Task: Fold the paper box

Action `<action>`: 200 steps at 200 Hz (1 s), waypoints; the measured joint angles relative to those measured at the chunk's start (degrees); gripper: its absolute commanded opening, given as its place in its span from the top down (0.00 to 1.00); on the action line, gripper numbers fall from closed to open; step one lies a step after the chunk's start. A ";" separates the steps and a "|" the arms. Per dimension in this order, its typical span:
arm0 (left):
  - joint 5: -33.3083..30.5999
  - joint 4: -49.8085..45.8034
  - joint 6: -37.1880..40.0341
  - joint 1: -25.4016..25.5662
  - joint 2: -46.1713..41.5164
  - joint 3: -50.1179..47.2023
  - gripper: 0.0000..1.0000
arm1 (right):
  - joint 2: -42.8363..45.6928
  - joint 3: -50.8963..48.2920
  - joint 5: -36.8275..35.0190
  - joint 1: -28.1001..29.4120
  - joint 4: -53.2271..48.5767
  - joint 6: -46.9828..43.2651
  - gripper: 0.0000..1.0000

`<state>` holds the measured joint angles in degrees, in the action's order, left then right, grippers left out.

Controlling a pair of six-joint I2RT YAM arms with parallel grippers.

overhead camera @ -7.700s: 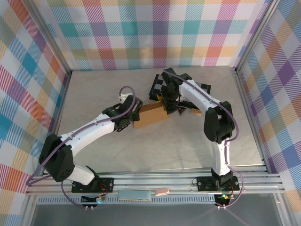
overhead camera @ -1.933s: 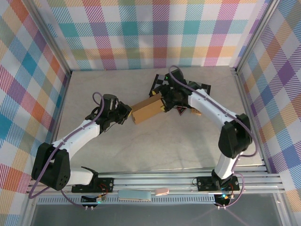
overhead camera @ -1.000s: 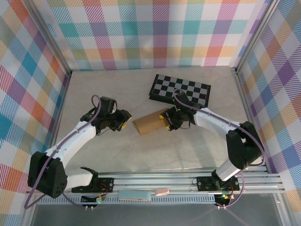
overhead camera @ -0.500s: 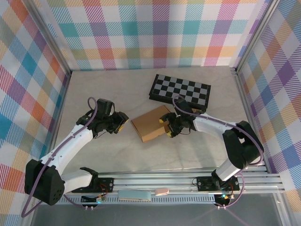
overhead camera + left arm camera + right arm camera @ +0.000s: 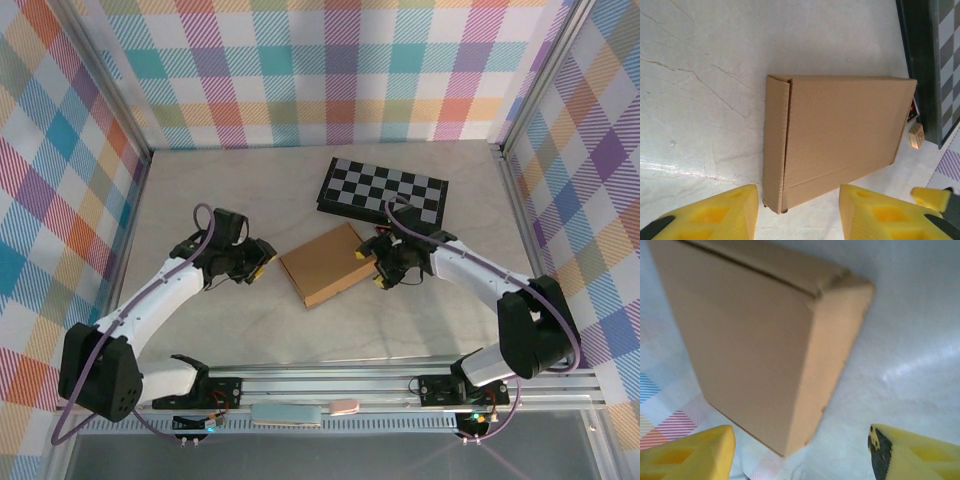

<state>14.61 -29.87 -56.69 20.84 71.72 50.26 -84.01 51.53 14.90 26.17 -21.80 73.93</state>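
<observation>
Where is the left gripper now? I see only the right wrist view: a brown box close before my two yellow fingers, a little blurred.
Observer: In the top view the left gripper stands to the left of the paper box, apart from it, with its jaws open and empty.
Operator: Is the box closed on that side?
Observer: Yes. The left wrist view shows a shut, slim box lying flat, with no flap standing out.
Operator: What lies behind the box?
Observer: A black-and-grey checkered board lies close behind its far corner. I cannot tell whether the two touch.
</observation>
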 measured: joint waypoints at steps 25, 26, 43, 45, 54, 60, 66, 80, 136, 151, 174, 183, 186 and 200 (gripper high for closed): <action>0.57 0.66 1.36 0.00 4.44 2.38 0.54 | -5.03 1.53 2.10 -3.02 2.32 -3.48 0.33; 0.59 0.66 1.44 0.00 4.74 2.60 0.54 | -5.31 1.62 2.16 -3.17 2.45 -3.65 0.33; 0.50 0.63 3.69 0.00 9.81 6.58 0.54 | -8.15 2.38 2.99 -4.55 2.69 -5.88 0.33; 0.52 0.59 3.96 0.00 10.51 7.23 0.54 | -8.37 2.49 3.13 -4.68 2.67 -6.01 0.33; 0.44 0.66 5.27 0.00 13.57 10.03 0.55 | -9.35 2.80 3.63 -5.01 2.71 -6.88 0.36; 0.37 1.01 6.40 0.00 15.82 11.96 0.56 | -9.97 2.97 3.96 -5.14 2.78 -7.26 0.37; 0.37 1.38 7.32 0.00 17.79 13.53 0.57 | -10.58 3.04 4.35 -5.11 3.08 -7.58 0.39; 0.74 2.69 9.09 0.00 21.88 15.96 0.59 | -11.82 3.06 5.01 -5.11 4.00 -8.15 0.44; 3.19 6.03 12.13 0.31 32.13 17.38 0.63 | -14.88 2.71 6.43 -5.16 9.86 -7.58 0.64; 3.54 7.06 12.39 0.94 33.22 17.40 0.63 | -15.06 1.81 6.71 -5.16 12.33 -7.10 0.67; 3.48 7.96 12.41 1.25 33.81 17.38 0.63 | -15.04 0.15 7.04 -5.22 16.06 -6.40 0.68; 3.48 8.00 12.41 1.25 33.83 17.38 0.63 | -15.04 -0.20 7.08 -5.22 17.07 -6.05 0.69; 3.48 8.02 12.41 1.25 33.83 17.38 0.63 | -15.04 -0.24 7.08 -5.22 17.29 -5.95 0.69; 3.45 8.00 12.41 1.25 33.86 17.38 0.63 | -15.06 -0.44 6.88 -5.16 18.08 -5.77 0.67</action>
<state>18.06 -21.87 -44.27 22.09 105.58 67.64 -99.07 51.09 21.78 21.02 -3.73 68.16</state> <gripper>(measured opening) 0.372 0.310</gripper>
